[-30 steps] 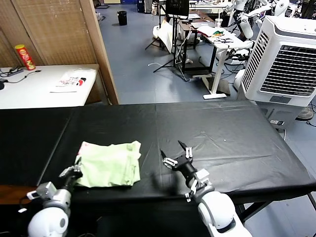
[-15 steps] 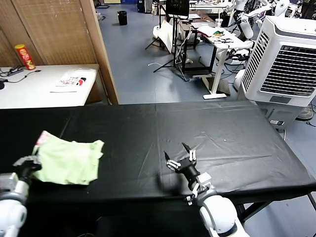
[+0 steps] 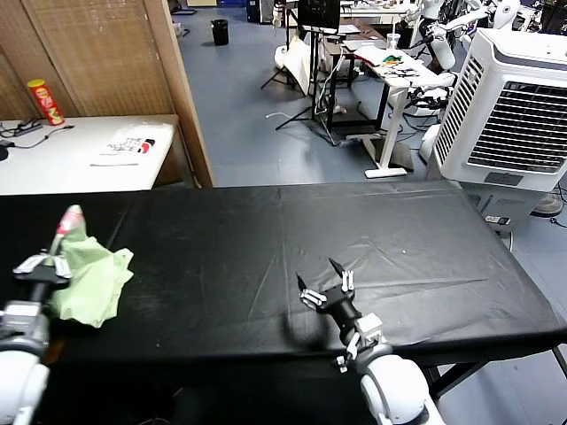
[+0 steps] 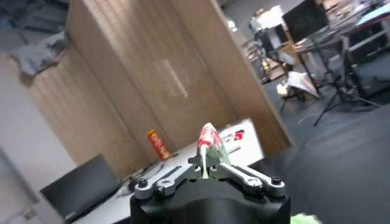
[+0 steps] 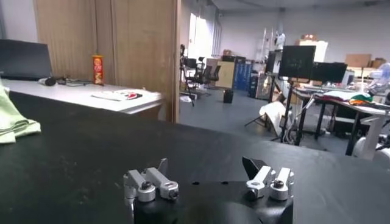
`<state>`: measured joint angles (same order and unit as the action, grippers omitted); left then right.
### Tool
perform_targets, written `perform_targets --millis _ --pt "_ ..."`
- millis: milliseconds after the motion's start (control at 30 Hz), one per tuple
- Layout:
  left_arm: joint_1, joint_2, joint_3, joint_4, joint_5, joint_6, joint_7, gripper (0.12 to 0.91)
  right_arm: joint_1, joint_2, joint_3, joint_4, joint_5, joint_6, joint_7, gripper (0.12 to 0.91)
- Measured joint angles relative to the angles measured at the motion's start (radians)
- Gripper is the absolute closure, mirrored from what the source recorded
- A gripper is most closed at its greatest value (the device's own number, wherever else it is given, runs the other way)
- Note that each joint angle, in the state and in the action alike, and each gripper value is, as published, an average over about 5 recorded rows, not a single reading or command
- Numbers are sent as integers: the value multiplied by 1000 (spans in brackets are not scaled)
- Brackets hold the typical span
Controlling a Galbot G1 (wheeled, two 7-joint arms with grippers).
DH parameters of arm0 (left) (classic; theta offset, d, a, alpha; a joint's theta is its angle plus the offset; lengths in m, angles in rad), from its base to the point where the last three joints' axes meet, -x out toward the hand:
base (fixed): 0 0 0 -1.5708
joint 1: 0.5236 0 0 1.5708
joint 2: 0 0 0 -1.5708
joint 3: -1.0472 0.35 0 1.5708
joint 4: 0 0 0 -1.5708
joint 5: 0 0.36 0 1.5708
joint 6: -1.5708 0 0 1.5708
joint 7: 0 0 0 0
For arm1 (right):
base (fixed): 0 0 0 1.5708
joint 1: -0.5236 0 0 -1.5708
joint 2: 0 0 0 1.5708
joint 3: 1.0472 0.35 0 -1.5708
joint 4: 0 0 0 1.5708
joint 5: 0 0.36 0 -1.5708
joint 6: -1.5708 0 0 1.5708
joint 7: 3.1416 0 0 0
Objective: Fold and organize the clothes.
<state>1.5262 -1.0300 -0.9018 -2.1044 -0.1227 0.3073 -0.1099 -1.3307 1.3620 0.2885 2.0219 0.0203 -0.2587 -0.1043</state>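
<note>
The clothes, one pale green T-shirt point(image 3: 90, 276), hang bunched over the far left end of the black table point(image 3: 399, 230). My left gripper point(image 3: 44, 264) is shut on the shirt's upper edge, and a pink-red printed tip point(image 3: 69, 218) sticks up above it. In the left wrist view that printed strip point(image 4: 209, 141) rises from between the closed jaws of the left gripper point(image 4: 206, 168). My right gripper point(image 3: 325, 278) stands open and empty near the table's front middle. In the right wrist view the right gripper point(image 5: 207, 168) is wide open, with the shirt point(image 5: 13, 122) far off.
A white side table point(image 3: 53, 168) at the back left carries a red can point(image 3: 42, 102) and a white flat item with red-black print point(image 3: 128, 143). A wooden partition point(image 3: 115, 53) stands behind it. A large white air cooler point(image 3: 523, 106) is at the right.
My left gripper has pulled the shirt off the front-left table area, leftwards and upwards; the shirt now hangs bunched. The right gripper has barely shifted.
</note>
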Motion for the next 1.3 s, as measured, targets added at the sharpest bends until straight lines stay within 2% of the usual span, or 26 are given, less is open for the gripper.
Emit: perform_targets --millis 233,400,500,700,767,867,1167,1300 --pt "-35 -90 194 -96 -44 71 -68 881 -28 -4 23 14 1 10 0 227" --pt "-47 -159 336 -122 -11 74 -85 856 -30 -4 20 15 2 6 1 227" --pt "-49 -216 420 -111 43 54 -72 737 -28 -3 10 14 11 -5 0 227" --pt "-38 -329 542 -74 122 -9 -48 404 -12 -15 -18 5 67 -56 0 227" --pt "-35 -348 559 -71 126 -37 -35 307 -1 -19 -31 -2 95 -80 6 227" --pt "-35 -358 565 -73 124 -71 -27 243 21 -19 -61 -15 146 -119 28 227" --pt "-15 -331 507 -94 124 -117 -29 232 152 40 -238 -103 381 -272 103 227" --pt "-5 -306 458 -111 123 -132 -30 232 209 73 -310 -159 442 -316 145 228"
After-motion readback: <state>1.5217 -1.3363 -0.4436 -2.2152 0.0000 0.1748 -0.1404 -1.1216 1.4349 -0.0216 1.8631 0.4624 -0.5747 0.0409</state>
